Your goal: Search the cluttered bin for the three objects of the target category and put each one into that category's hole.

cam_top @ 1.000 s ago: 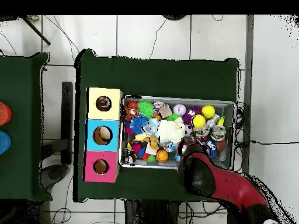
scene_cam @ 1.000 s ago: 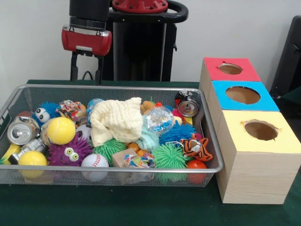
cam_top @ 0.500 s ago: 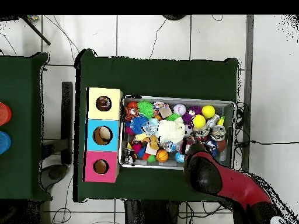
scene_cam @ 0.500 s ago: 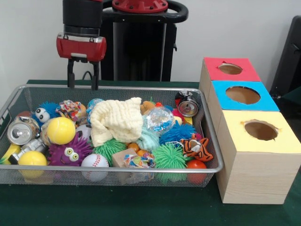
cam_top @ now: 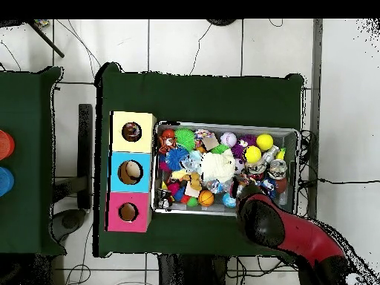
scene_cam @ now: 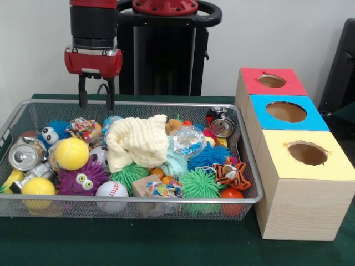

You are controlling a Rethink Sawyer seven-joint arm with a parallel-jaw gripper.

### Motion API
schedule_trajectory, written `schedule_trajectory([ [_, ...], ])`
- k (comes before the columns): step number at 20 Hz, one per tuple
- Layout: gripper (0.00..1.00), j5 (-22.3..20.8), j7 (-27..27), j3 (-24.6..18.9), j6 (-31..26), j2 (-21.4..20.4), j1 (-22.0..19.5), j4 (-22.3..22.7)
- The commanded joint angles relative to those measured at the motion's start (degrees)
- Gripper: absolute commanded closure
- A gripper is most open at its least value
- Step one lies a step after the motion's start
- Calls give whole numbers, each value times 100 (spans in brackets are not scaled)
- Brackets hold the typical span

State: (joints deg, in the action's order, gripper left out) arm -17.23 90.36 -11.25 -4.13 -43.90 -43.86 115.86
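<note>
gripper [scene_cam: 96, 100] hangs above the bin's [scene_cam: 138, 103] far rim, fingers parted and empty, rope bundle [scene_cam: 83, 129] below.

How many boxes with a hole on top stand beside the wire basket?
3, in a row right of the wire basket in the front view: red box farthest back, blue box in the middle, yellow box nearest. None seems hidden.

The wire-mesh bin [scene_cam: 138, 206] is gleaming silver; the waffle cloth [scene_cam: 136, 141] at its twelve o'clock is looking soft, and the wood-grain boxes [scene_cam: 294, 199] are looking matt.
</note>
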Motion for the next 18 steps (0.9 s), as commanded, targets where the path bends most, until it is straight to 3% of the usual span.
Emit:
schedule_trajectory([
  [1,0,-276,573,-408,213,186,31,-27],
  [7,0,-392,432,-441,197,307,-46,-108],
  [12,0,-695,26,-783,-18,479,-386,-306],
  [18,0,-894,-49,-1076,-170,577,-730,-402],
])
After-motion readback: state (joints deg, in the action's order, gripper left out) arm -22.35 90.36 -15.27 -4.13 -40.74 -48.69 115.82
